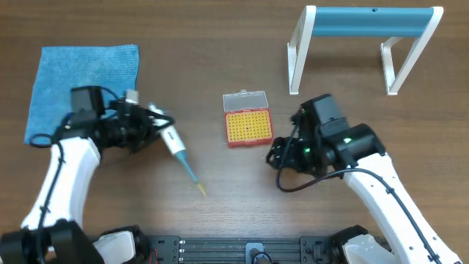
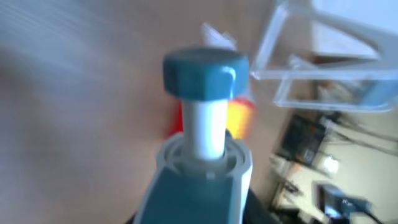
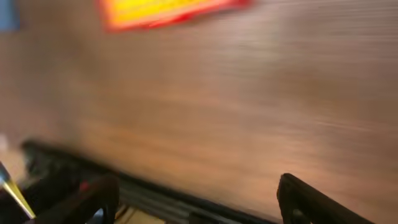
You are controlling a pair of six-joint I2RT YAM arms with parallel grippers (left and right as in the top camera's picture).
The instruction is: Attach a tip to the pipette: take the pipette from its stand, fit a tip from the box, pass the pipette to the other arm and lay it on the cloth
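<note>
Close before you is the teal-and-white plastic pipette [image 2: 202, 124], plunger knob facing you; behind it are the blurred red-and-yellow tip box [image 2: 241, 119] and the pale-framed stand [image 2: 323, 78].

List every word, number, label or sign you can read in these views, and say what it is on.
No text can be read here.
Pipette: any scale or print is too small or blurred to read.
Tip box: no legible label on its lid or rack.
Stand: no marking visible.
Cloth: plain, no tag visible.
</note>
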